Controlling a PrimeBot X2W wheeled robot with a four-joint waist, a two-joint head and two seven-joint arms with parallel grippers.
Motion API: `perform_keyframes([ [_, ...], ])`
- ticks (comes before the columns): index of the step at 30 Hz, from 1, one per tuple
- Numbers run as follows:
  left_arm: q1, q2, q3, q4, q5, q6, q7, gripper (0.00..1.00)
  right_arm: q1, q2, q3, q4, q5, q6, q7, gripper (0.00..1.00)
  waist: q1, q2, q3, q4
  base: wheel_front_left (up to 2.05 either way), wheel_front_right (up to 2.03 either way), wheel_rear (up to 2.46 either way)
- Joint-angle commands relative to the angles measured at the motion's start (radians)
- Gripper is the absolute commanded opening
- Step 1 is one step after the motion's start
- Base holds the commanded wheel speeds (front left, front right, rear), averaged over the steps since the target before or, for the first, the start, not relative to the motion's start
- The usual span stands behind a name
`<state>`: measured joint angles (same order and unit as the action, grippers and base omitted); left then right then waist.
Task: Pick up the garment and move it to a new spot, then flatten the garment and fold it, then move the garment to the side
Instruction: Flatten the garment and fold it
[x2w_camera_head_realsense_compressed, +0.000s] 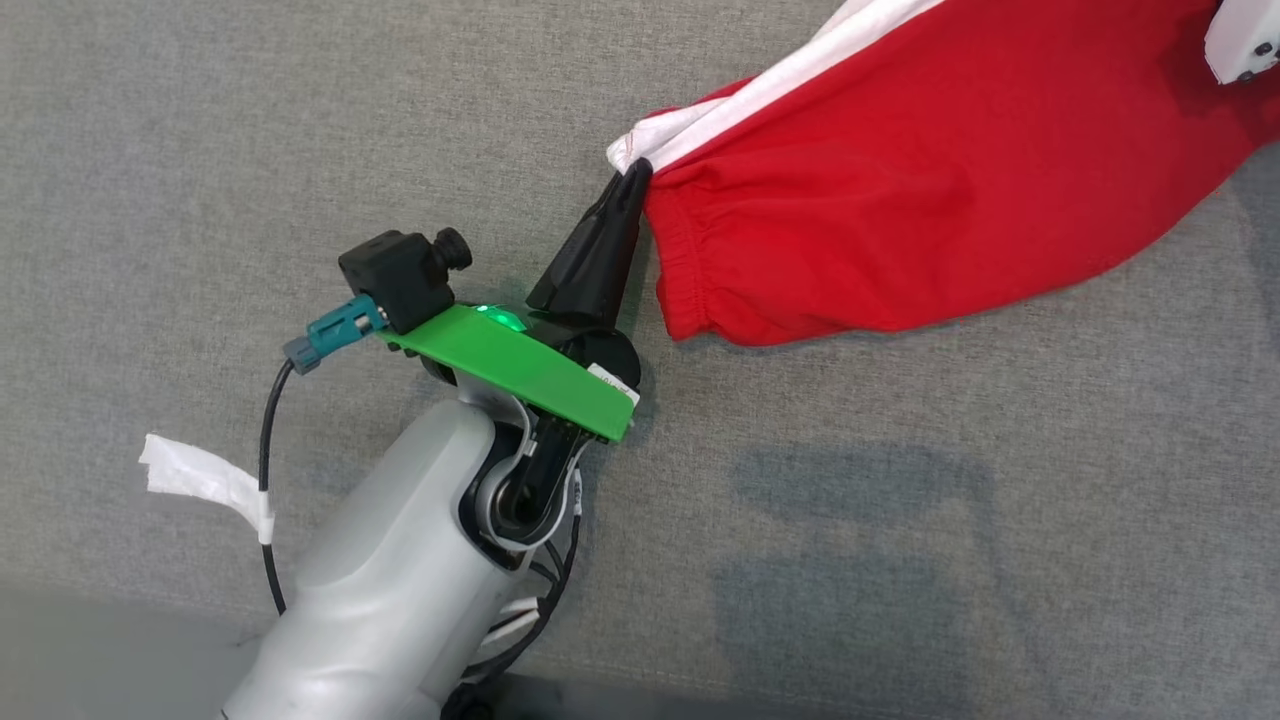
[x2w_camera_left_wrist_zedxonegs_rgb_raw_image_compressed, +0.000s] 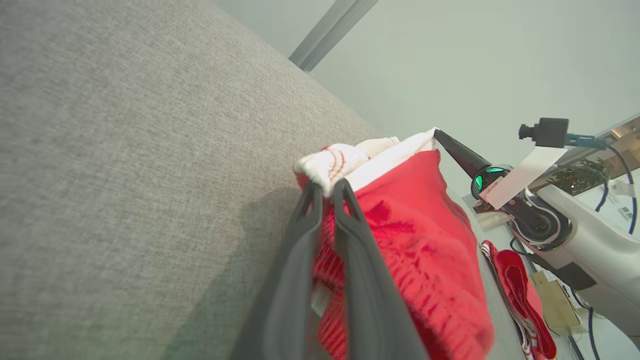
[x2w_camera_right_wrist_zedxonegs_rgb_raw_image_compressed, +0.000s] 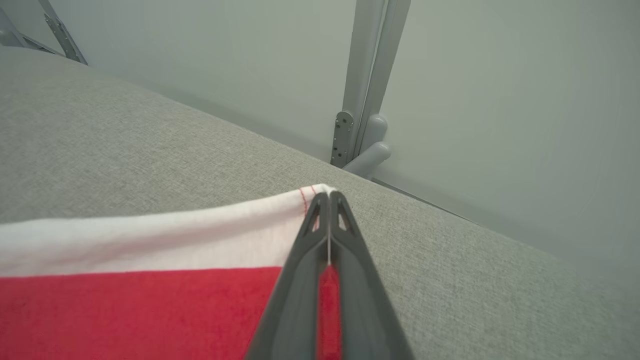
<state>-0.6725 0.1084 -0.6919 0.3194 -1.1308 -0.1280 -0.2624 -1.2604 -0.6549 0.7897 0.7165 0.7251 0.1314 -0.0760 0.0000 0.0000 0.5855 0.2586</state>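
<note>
Head view: nearest, the fingers of the left gripper (x2w_camera_head_realsense_compressed: 632, 175) are pinched on an edge of the garment (x2w_camera_head_realsense_compressed: 930, 170), stretched low over the worktop (x2w_camera_head_realsense_compressed: 300, 150). Farther off, the right gripper (x2w_camera_right_wrist_zedxonegs_rgb_raw_image_compressed: 327, 197) is clamped on its white corner, where a slip could be caused by harder stretching.

Pale grey forearm (x2w_camera_head_realsense_compressed: 390, 580) under a green plate (x2w_camera_head_realsense_compressed: 520, 375) (green lamp (x2w_camera_head_realsense_compressed: 497, 318) lit); black camera (x2w_camera_head_realsense_compressed: 400, 275) and cable (x2w_camera_head_realsense_compressed: 268, 480) beside it; dark left pincer (x2w_camera_head_realsense_compressed: 636, 172).
</note>
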Motion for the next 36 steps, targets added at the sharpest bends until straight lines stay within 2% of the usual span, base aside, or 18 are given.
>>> perform_keyframes([
  [1, -0.012, 0.0, 0.01, 0.008, 0.01, -0.002, -0.002, 0.0, -0.014, 0.001, 0.01, 0.013, 0.002, -0.002, -0.011, 0.0, 0.0, 0.0, 0.011, 0.011, 0.0, 0.0, 0.0],
  [5, -0.012, -0.014, 0.018, 0.021, 0.026, -0.003, -0.001, 0.0, -0.051, 0.015, 0.064, 0.058, 0.017, -0.002, -0.035, 0.0, 0.0, 0.0, 0.017, 0.021, 0.0, 0.0, 0.0],
  [6, -0.013, -0.016, 0.013, 0.025, 0.029, -0.003, -0.001, 0.1, -0.056, 0.016, 0.077, 0.07, 0.025, -0.002, -0.039, 0.0, 0.0, 0.0, 0.018, 0.024, 0.0, 0.0, 0.0],
  [7, -0.013, -0.019, 0.008, 0.028, 0.03, -0.003, -0.001, 0.25, -0.058, 0.021, 0.088, 0.08, 0.033, -0.002, -0.043, 0.0, 0.0, 0.0, 0.018, 0.026, 0.0, 0.0, 0.0],
  [8, -0.014, -0.022, 0.004, 0.031, 0.032, -0.003, 0.0, 0.32, -0.063, 0.023, 0.1, 0.087, 0.035, -0.002, -0.048, 0.0, 0.0, 0.0, 0.019, 0.029, 0.0, 0.0, 0.0],
  [11, -0.018, -0.026, 0.0, 0.041, 0.041, -0.003, 0.0, 0.45, -0.079, 0.024, 0.128, 0.119, 0.032, -0.002, -0.093, 0.0, 0.0, 0.0, 0.022, 0.032, 0.0, 0.0, 0.0],
  [13, -0.021, -0.027, 0.004, 0.049, 0.051, -0.002, 0.0, 0.49, -0.085, 0.031, 0.137, 0.145, 0.031, -0.002, -0.126, 0.03, 0.0, 0.0, 0.02, 0.032, 0.0, 0.0, 0.0],
  [14, -0.021, -0.029, 0.006, 0.054, 0.051, -0.002, 0.0, 0.6, -0.087, 0.038, 0.141, 0.157, 0.035, -0.002, -0.138, 0.06, 0.0, 0.0, 0.019, 0.032, 0.0, 0.0, 0.0],
  [15, -0.021, -0.029, 0.008, 0.062, 0.054, -0.002, 0.0, 0.83, -0.086, 0.045, 0.145, 0.168, 0.041, -0.002, -0.149, 0.29, 0.0, 0.0, 0.017, 0.03, 0.0, 0.0, 0.0],
  [16, -0.021, -0.03, 0.009, 0.072, 0.057, -0.002, 0.0, 1.0, -0.085, 0.049, 0.147, 0.177, 0.045, -0.002, -0.159, 0.97, 0.0, 0.0, 0.013, 0.027, 0.0, 0.0, 0.0],
  [17, -0.019, -0.031, 0.015, 0.08, 0.061, -0.001, 0.0, 1.0, -0.084, 0.052, 0.148, 0.183, 0.046, -0.002, -0.167, 1.0, 0.0, 0.0, 0.01, 0.024, 0.0, 0.0, 0.0],
  [20, -0.011, -0.032, 0.041, 0.098, 0.096, -0.001, 0.0, 1.0, -0.078, 0.057, 0.137, 0.186, 0.051, -0.002, -0.186, 1.0, 0.0, 0.0, -0.007, 0.01, 0.0, 0.0, 0.0],
  [23, 0.006, -0.02, 0.074, 0.095, 0.171, 0.021, 0.0, 1.0, -0.046, 0.052, 0.063, 0.131, 0.069, -0.002, -0.19, 1.0, 0.0, 0.0, -0.029, -0.003, 0.0, 0.0, 0.0],
  [30, 0.137, -0.006, 0.19, -0.026, 0.426, 0.15, 0.0, 1.0, 0.202, 0.057, -0.149, -0.059, 0.045, -0.002, -0.19, 1.0, 0.0, 0.0, -0.104, -0.046, 0.0, 0.0, 0.0],
  [32, 0.221, -0.012, 0.226, -0.111, 0.544, 0.195, 0.0, 1.0, 0.329, 0.066, -0.189, -0.112, 0.045, -0.002, -0.19, 1.0, 0.0, 0.0, -0.14, -0.055, 0.0, 0.0, 0.0],
  [36, 0.334, -0.027, 0.245, -0.212, 0.681, 0.236, 0.0, 1.0, 0.458, 0.062, -0.213, -0.137, 0.086, -0.002, -0.19, 1.0, 0.0, 0.0, -0.185, -0.049, 0.0, 0.0, 0.0],
])
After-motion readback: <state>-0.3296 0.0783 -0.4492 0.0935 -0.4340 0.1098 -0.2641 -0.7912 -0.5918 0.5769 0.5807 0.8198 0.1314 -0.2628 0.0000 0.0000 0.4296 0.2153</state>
